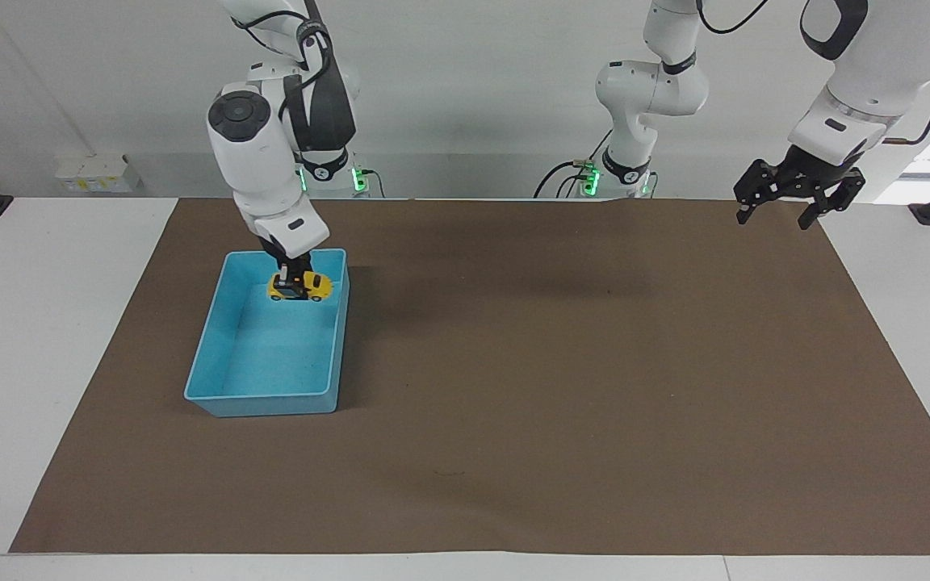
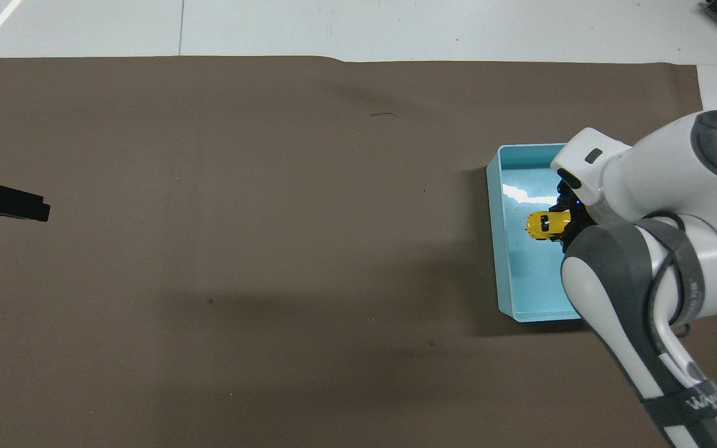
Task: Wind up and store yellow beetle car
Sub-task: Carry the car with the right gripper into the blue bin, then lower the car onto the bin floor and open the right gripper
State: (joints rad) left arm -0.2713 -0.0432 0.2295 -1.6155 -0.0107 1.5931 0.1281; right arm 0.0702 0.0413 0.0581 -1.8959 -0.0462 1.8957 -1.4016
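The yellow beetle car [image 1: 301, 286] is held in my right gripper [image 1: 291, 282], which is shut on it from above. The car hangs inside the outline of the blue tray [image 1: 271, 400], over the part of the tray nearest the robots, high above its floor. In the overhead view the car [image 2: 544, 225] shows over the tray [image 2: 495, 249] with the right gripper [image 2: 567, 219] mostly hidden under the arm's wrist. My left gripper [image 1: 777, 211] is open and empty, raised over the mat's corner at the left arm's end, and waits; its tip [image 2: 5, 203] shows in the overhead view.
A brown mat [image 1: 562, 387] covers most of the white table [image 1: 37, 339]. The tray stands on the mat toward the right arm's end. Nothing else lies in the tray.
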